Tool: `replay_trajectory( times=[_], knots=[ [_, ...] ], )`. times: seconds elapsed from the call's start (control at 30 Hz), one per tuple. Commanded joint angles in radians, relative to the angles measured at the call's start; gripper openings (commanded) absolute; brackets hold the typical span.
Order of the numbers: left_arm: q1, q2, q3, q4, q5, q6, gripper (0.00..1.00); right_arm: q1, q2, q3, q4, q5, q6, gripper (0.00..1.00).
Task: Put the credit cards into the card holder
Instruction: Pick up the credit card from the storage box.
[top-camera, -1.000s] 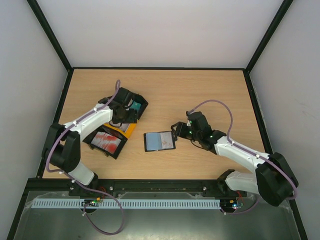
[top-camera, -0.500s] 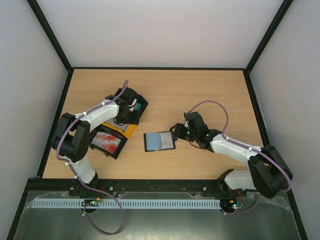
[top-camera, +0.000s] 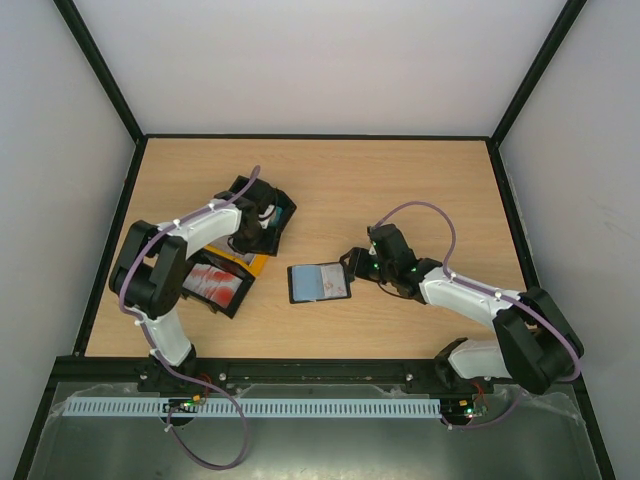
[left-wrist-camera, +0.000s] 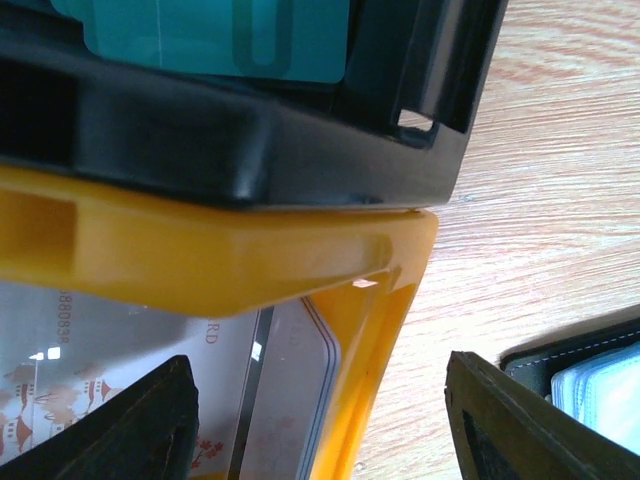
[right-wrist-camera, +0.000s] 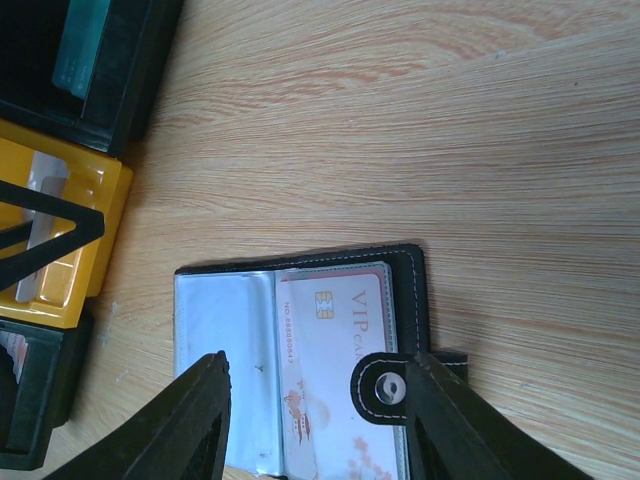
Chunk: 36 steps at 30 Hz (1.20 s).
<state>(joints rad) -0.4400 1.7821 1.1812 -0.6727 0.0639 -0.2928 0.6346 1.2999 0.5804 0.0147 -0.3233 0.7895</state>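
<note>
Left tool (left-wrist-camera: 320, 425) hangs released above yellow tray (left-wrist-camera: 200, 250); right tool (right-wrist-camera: 320, 430) released above card holder (right-wrist-camera: 400, 262).
Teal card (left-wrist-camera: 215, 40) sits in adjoining black tray (left-wrist-camera: 200, 130), whitish card (left-wrist-camera: 120, 350) in the yellow one; holder lies open on worktop (top-camera: 400, 180), VIP card (right-wrist-camera: 335, 370) in its sleeve.

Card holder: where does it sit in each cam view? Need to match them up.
Top external: card holder at table centre, lying open.
Left wrist: only its corner shows, bottom right.
Right wrist: lower centre, open.
Shared landmark: yellow tray, seen in left wrist and at right wrist's left edge.
</note>
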Motion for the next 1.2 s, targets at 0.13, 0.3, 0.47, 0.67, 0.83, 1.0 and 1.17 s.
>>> replay_trajectory(
  times=[0.13,0.3,0.47,0.67,0.83,1.0,1.17],
  knots=[
    [-0.002,-0.034,0.016,-0.054,0.046,0.023,0.62,0.004,0.003,0.005,0.022,0.01,-0.005,0.48],
    [-0.002,-0.058,0.006,-0.053,0.06,0.018,0.57,0.004,-0.001,0.006,0.018,0.01,-0.004,0.48],
    [-0.004,-0.068,0.006,-0.056,0.065,0.015,0.51,0.004,-0.004,-0.002,0.013,0.01,-0.003,0.48],
    [-0.009,-0.072,0.003,-0.053,0.076,0.014,0.47,0.004,-0.007,-0.003,0.012,0.012,0.001,0.48],
    [-0.009,-0.064,-0.009,-0.043,0.054,0.012,0.56,0.004,-0.004,-0.003,0.011,0.012,0.0,0.48],
    [-0.009,-0.022,-0.028,-0.027,0.037,0.015,0.61,0.004,-0.003,-0.004,0.007,0.014,-0.002,0.48],
    [-0.011,-0.003,-0.033,-0.022,0.04,0.015,0.6,0.004,-0.002,-0.002,0.005,0.016,-0.004,0.48]
  ],
)
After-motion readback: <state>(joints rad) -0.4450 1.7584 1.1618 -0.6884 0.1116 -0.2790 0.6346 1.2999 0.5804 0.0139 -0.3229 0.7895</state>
